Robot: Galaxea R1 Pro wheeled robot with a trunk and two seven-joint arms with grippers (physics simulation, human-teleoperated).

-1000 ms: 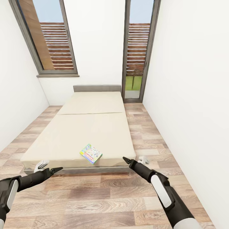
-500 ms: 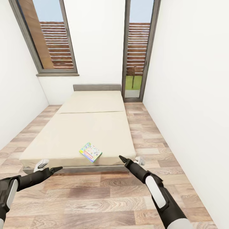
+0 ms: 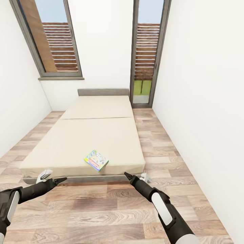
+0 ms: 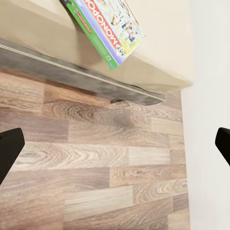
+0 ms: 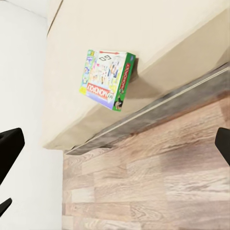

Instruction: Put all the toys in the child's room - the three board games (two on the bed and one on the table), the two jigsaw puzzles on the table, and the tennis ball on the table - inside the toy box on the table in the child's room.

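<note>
A board game (image 3: 96, 160), a flat box with a green edge, cartoon art and a red logo, lies on the cream bed (image 3: 98, 135) close to its foot edge. The box also shows in the left wrist view (image 4: 111, 26) and the right wrist view (image 5: 106, 78). My left gripper (image 3: 63, 180) hovers over the floor, short of the bed's foot and to the left of the box. My right gripper (image 3: 126, 174) is just short of the foot edge, to the right of the box. Both are open and hold nothing, as the left wrist view (image 4: 115, 148) and right wrist view (image 5: 115, 148) show.
White walls close in on both sides. A window (image 3: 51, 40) is at the back left and a tall glass door (image 3: 147, 51) at the back right. A strip of wood floor (image 3: 159, 149) runs along the bed's right side, with more floor in front of the bed.
My right arm has swung left and a little lower, bringing its tip nearer the bed's foot by the box. The left arm has stayed still. The view has shifted slightly.
</note>
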